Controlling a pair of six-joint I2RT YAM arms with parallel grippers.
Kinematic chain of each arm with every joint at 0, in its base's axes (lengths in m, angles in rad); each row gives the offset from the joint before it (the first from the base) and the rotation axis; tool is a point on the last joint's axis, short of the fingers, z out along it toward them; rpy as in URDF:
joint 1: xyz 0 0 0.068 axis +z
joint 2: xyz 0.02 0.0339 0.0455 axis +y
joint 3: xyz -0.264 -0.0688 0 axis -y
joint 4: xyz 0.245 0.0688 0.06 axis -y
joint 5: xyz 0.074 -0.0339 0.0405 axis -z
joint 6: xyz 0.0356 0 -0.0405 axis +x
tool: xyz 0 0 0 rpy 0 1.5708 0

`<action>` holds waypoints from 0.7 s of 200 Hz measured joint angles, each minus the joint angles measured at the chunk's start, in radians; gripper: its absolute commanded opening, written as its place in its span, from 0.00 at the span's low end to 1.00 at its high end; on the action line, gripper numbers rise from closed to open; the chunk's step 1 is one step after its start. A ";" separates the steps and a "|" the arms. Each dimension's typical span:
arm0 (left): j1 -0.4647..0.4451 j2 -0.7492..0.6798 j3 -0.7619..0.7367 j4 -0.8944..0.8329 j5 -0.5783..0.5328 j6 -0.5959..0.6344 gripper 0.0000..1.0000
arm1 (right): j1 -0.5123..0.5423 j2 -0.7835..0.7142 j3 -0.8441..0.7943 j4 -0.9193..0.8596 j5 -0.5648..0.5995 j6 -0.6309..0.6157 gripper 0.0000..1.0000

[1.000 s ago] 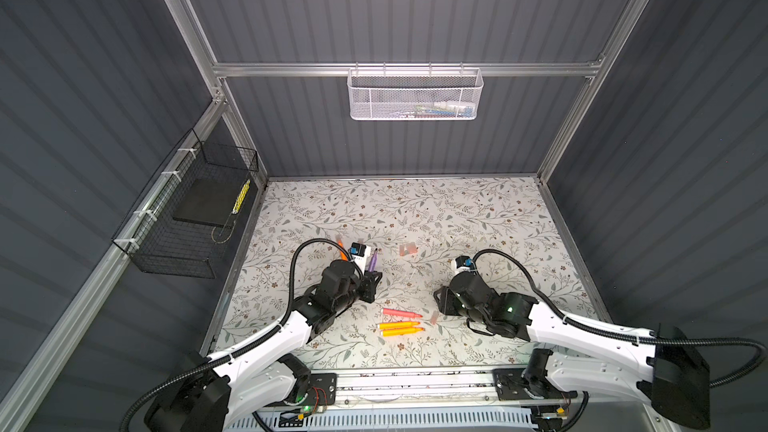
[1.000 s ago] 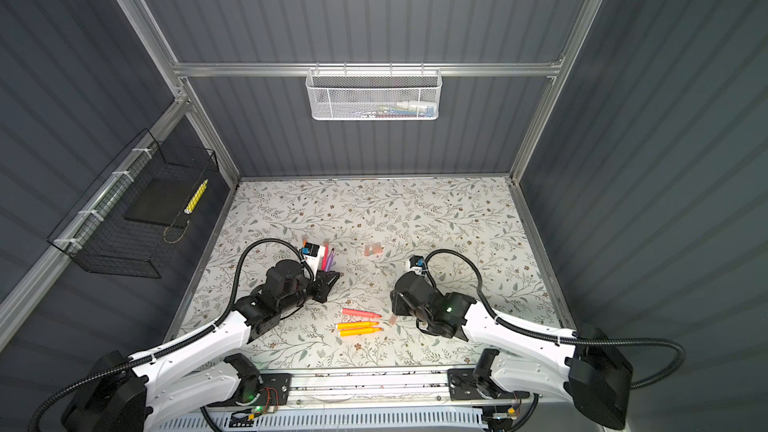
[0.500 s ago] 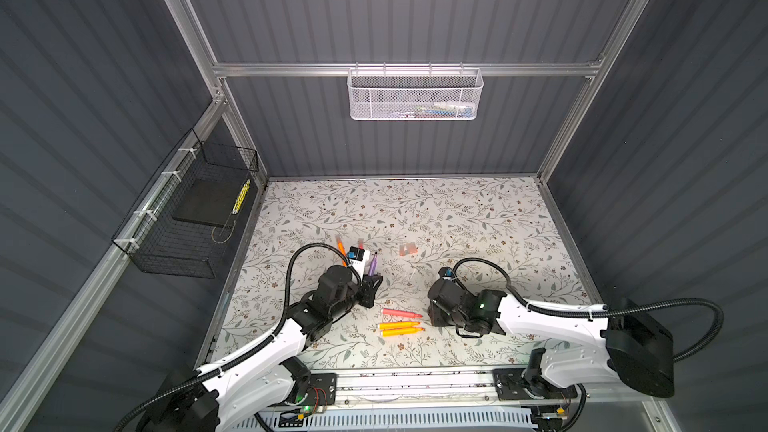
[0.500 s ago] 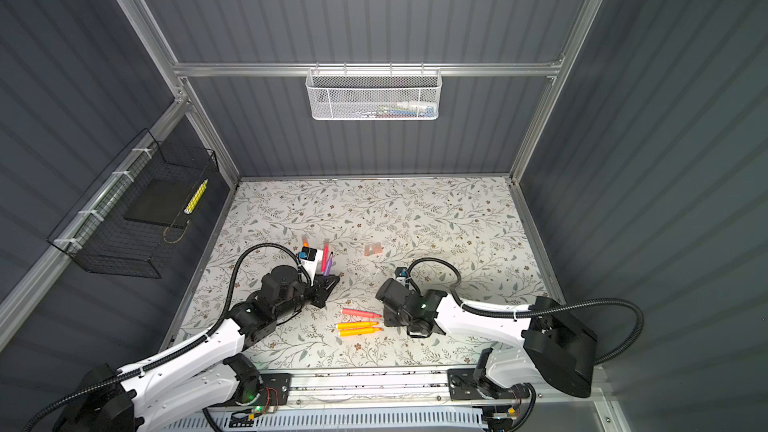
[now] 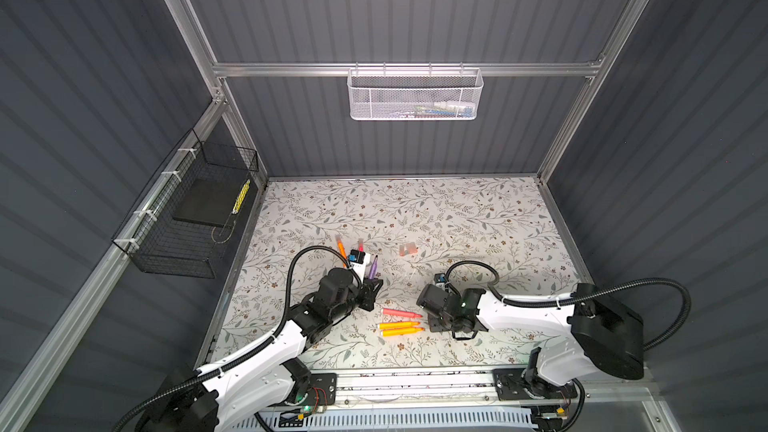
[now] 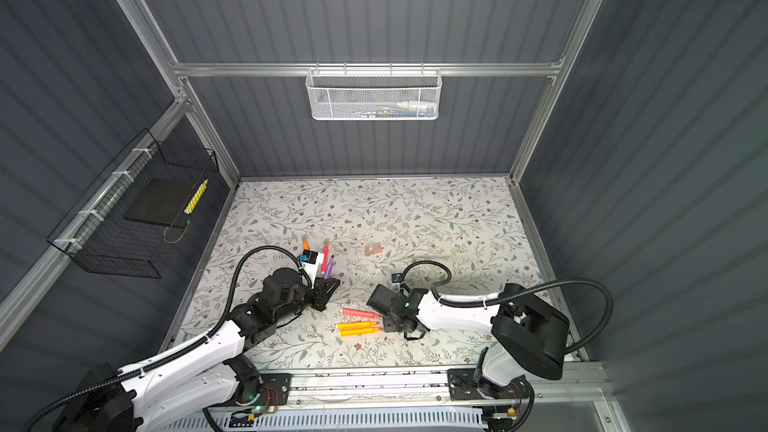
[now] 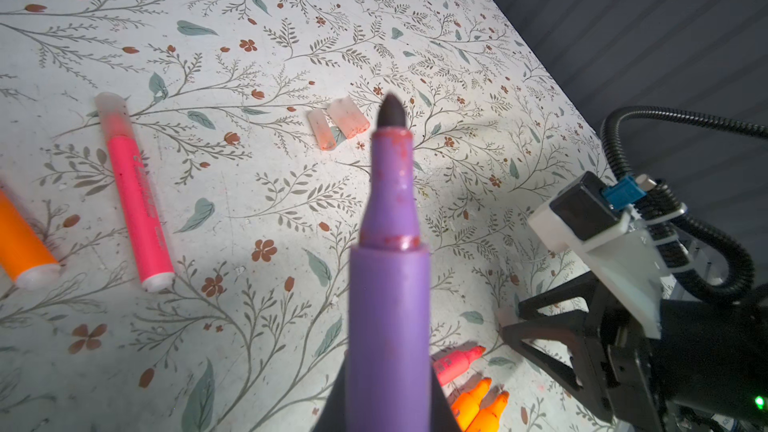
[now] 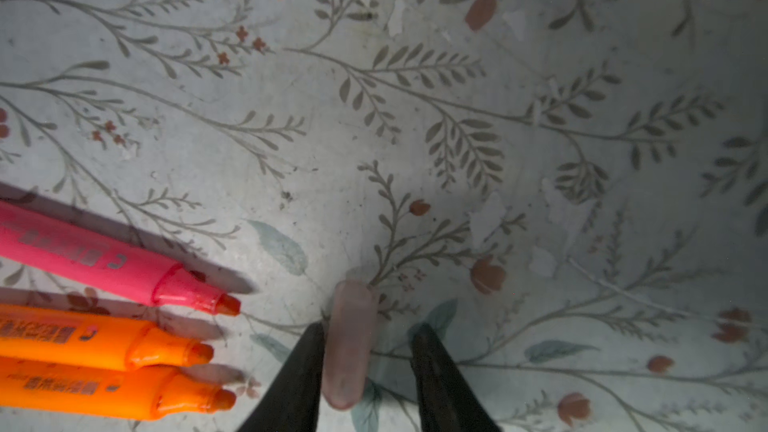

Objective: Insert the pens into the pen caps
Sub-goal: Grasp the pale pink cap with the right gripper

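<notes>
A: How many pens are counted?
B: Six are counted. One purple pen [image 7: 390,284] is seen, with two pink pens [image 7: 139,205] [image 8: 83,255] and three orange pens [image 7: 20,243] [image 8: 83,338] [image 8: 83,388].
A: And how many pen caps are found?
B: Three loose pen caps [image 7: 320,130] [image 7: 350,117] [image 8: 348,342] are counted (a fourth cap [image 7: 110,103] is seen fitted on one pink pen).
A: Is anything else tallied?
B: Two baskets are noted: one white mesh basket [image 5: 411,97] and one black wire basket [image 5: 174,261].

A clear cap [image 8: 347,342] lies between parted jaws, touching one.
</notes>
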 measured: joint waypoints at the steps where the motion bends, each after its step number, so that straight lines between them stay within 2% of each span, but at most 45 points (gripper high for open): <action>1: 0.000 0.000 0.000 0.000 0.000 0.000 0.00 | 0.000 0.001 0.000 -0.001 0.000 -0.001 0.34; 96: 0.000 0.000 0.000 -0.008 -0.012 0.000 0.00 | 0.006 0.075 0.063 -0.028 0.077 0.001 0.33; 140: 0.000 -0.003 0.000 -0.018 -0.013 0.000 0.00 | 0.007 0.077 0.063 -0.011 0.077 0.004 0.18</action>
